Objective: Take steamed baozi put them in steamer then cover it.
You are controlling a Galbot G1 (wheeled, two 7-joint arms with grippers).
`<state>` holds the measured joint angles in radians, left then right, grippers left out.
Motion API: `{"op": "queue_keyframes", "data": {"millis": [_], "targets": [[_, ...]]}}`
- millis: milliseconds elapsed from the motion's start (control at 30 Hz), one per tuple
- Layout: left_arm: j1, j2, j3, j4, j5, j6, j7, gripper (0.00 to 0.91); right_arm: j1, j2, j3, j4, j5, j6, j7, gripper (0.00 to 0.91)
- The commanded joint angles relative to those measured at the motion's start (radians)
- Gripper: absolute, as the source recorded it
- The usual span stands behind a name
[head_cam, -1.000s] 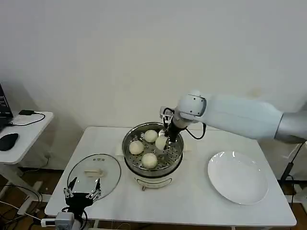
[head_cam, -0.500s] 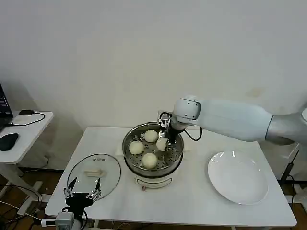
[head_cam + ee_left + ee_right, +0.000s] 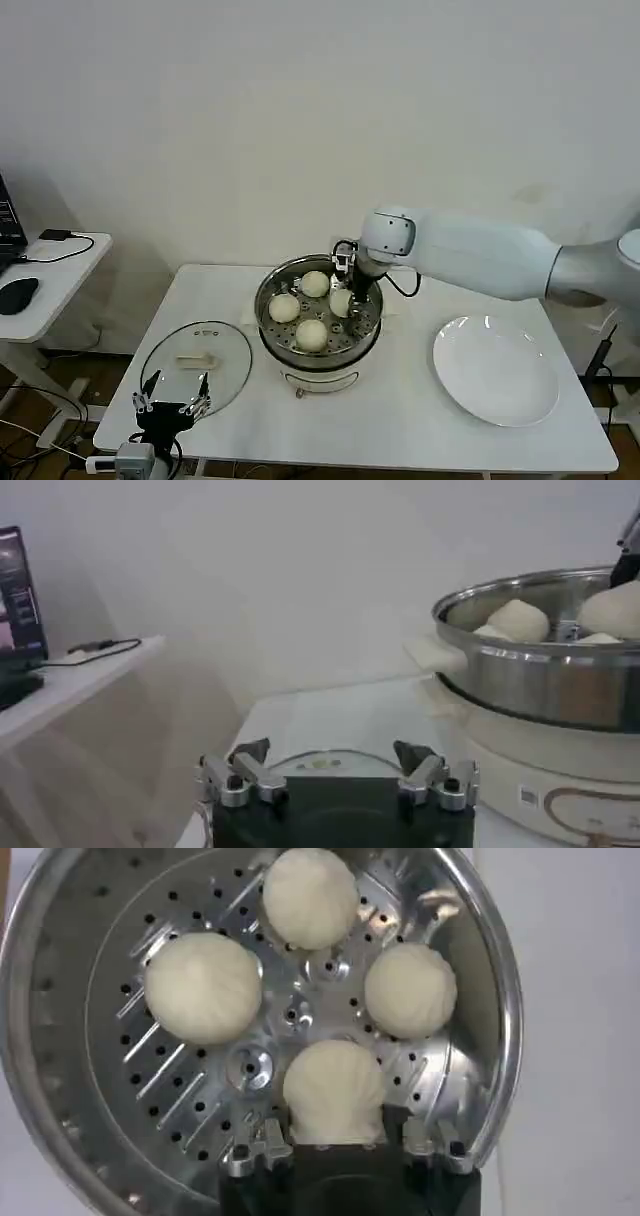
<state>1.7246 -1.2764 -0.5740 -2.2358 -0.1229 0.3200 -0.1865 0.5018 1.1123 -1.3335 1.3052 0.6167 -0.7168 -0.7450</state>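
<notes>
A white surface (image 3: pixel 400 420) carries everything, with a smaller side surface (image 3: pixel 50 280) standing well apart off the robot's left, where a mouse (image 3: pixel 17 294) and a cable lie. The right arm (image 3: pixel 480 255) reaches in from the robot's right across the far part of the white surface and ends above the steamer (image 3: pixel 318 318), a shiny round steel pot on a white base near the middle. A flat white plate (image 3: pixel 497 370) lies bare to the right of the steamer, apart from it. The cover (image 3: pixel 197 366), a clear glass lid with a metal rim and a cream bar handle, lies flat on the surface to the left of the steamer, just beside its base. The left claw (image 3: pixel 172 406) is held up in the air at the near left edge of the surface, at the near rim of the cover, its fingers spread apart and holding nothing. The right claw (image 3: pixel 348 1146) is down inside the steamer on its right side, fingers open on either side of one baozi. All four steamed baozi (image 3: pixel 205 986) sit on the perforated tray: three lie free in a loose arc, close together, and the fourth (image 3: pixel 333 1091) sits between the right claw's fingers, low on the tray. From the left wrist camera, the tops of the baozi peek over the steamer's rim (image 3: pixel 520 605).
</notes>
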Motion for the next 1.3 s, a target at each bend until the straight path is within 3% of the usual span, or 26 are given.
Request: {"op": "queue_keyframes", "data": {"millis": [33, 300, 500, 633, 667, 700, 733, 767, 867, 900, 967, 1033, 1133, 1300], "targets": [[0.000, -0.001, -0.001, 0.000, 0.000, 0.000, 0.000, 0.907, -0.006, 0.000, 0.003, 0.000, -0.014, 0.000, 0.000, 0.907], [-0.004, 0.000, 0.000, 0.003, -0.002, 0.001, 0.000, 0.907, 0.030, -0.030, 0.016, 0.035, -0.013, -0.001, 0.022, 0.907], [-0.005, 0.005, 0.001, 0.003, -0.013, 0.003, 0.002, 0.907, 0.094, -0.133, 0.037, 0.161, -0.010, 0.006, 0.071, 0.907], [-0.009, 0.008, -0.001, 0.003, -0.026, 0.003, -0.001, 0.907, 0.076, -0.229, 0.096, 0.302, 0.016, 0.030, 0.226, 0.907], [-0.010, 0.007, -0.001, 0.005, -0.026, 0.002, 0.000, 0.907, 0.033, -0.270, 0.146, 0.356, 0.026, 0.038, 0.302, 0.907], [-0.009, 0.007, -0.001, 0.006, -0.025, 0.001, 0.000, 0.907, 0.021, -0.280, 0.158, 0.368, 0.027, 0.043, 0.330, 0.907], [-0.006, 0.006, 0.001, 0.007, -0.023, -0.001, 0.001, 0.907, -0.020, -0.319, 0.195, 0.405, 0.042, 0.067, 0.417, 0.907], [-0.005, 0.004, 0.002, 0.008, -0.021, -0.003, 0.001, 0.907, -0.082, -0.364, 0.249, 0.435, 0.060, 0.096, 0.494, 0.907], [0.000, -0.007, 0.004, 0.008, -0.014, -0.009, 0.000, 0.907, -0.265, -0.468, 0.458, 0.473, 0.039, 0.174, 0.628, 0.907], [0.001, -0.009, 0.004, 0.009, -0.011, -0.010, 0.000, 0.907, -0.293, -0.479, 0.502, 0.477, 0.030, 0.196, 0.647, 0.907], [0.003, -0.009, 0.000, 0.013, -0.002, -0.023, 0.002, 0.907, -0.542, -0.535, 0.743, 0.504, -0.027, 0.306, 0.716, 0.907], [0.004, -0.008, -0.009, 0.023, 0.004, -0.044, 0.002, 0.907, -0.711, -0.561, 0.935, 0.543, -0.071, 0.364, 0.756, 0.907], [0.005, -0.008, -0.017, 0.026, 0.001, -0.050, -0.011, 0.907, -1.082, -0.520, 1.329, 0.585, -0.151, 0.437, 0.780, 0.907], [0.015, -0.008, -0.011, 0.029, 0.030, -0.060, -0.033, 0.907, -1.584, -0.341, 1.779, 0.620, -0.284, 0.624, 0.753, 0.907]]}}
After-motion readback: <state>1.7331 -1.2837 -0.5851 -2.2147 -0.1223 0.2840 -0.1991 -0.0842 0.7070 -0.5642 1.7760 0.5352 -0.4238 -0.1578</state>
